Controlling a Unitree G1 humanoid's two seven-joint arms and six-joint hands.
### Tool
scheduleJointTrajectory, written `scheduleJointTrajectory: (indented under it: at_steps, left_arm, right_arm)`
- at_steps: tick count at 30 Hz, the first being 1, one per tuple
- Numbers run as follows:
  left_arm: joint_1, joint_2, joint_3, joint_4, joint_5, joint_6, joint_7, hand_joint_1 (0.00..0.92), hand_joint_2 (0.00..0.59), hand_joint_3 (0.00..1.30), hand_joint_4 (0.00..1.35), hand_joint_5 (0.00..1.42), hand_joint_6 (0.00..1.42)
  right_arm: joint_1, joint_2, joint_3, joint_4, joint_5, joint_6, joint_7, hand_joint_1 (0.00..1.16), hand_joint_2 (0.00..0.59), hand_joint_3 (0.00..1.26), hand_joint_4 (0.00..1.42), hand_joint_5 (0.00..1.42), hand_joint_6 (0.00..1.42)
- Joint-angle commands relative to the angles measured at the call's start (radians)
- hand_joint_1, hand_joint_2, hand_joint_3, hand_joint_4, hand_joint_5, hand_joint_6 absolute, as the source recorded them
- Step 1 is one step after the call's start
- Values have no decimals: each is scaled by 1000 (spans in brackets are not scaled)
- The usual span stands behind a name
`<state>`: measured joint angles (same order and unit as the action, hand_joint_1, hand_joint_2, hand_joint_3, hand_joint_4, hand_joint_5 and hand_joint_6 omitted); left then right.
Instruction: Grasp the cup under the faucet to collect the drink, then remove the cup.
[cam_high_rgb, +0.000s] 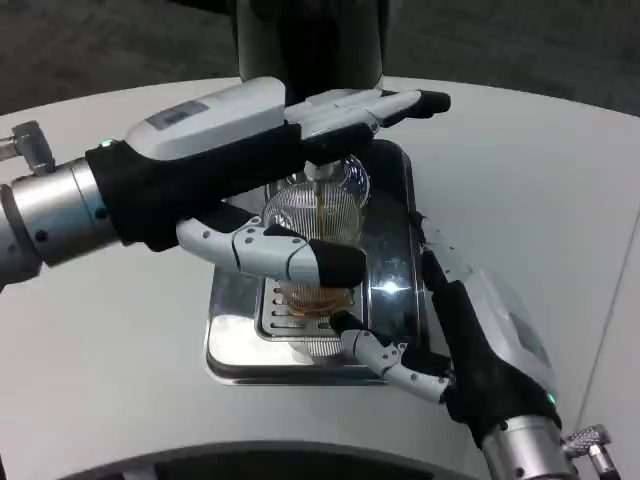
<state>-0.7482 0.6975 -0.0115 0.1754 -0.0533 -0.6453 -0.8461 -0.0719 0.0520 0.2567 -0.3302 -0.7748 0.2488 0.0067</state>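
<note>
The ribbed clear cup (312, 240) stands on the steel drip tray (392, 290) at the table's (110, 380) centre, a thin brown stream falling into it and amber drink pooled at its bottom. The left robot hand (275, 185) reaches in from nine o'clock up at the dispenser, fingers spread, holding nothing. The right robot hand (450, 320) hovers at the cup's four o'clock, fingers spread, holding nothing.

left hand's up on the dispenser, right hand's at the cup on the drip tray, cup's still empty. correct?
Not quite: the cup is not empty. The head view shows a brown stream running into it and brownish drink gathered at its bottom. The rest stands: the left hand is up at the dispenser, and the right hand is at the cup on the drip tray.
</note>
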Motion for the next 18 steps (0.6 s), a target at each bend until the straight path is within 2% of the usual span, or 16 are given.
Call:
scheduleJointTrajectory:
  at_steps: [1, 8, 12, 18]
  left_arm:
    - [4, 18, -16, -5, 25, -13, 1, 0, 90, 0, 0, 0, 0]
    - [13, 18, -18, -16, 21, -7, 3, 0, 87, 0, 0, 0, 0]
    - [16, 18, -15, -21, 19, -2, 6, 0, 86, 0, 0, 0, 0]
    - [18, 20, -14, -28, 19, 5, 9, 0, 85, 0, 0, 0, 0]
  right_arm:
    - [-53, 8, -2, 78, 66, -38, -60, 538, 236, 0, 0, 0, 17]
    - [-140, -2, 7, 178, 126, -71, -93, 559, 224, 0, 0, 0, 0]
    - [-193, -13, 6, 227, 163, -86, -81, 640, 197, 0, 0, 0, 0]
    - [-235, -13, 12, 282, 187, -90, -105, 675, 188, 0, 0, 0, 0]
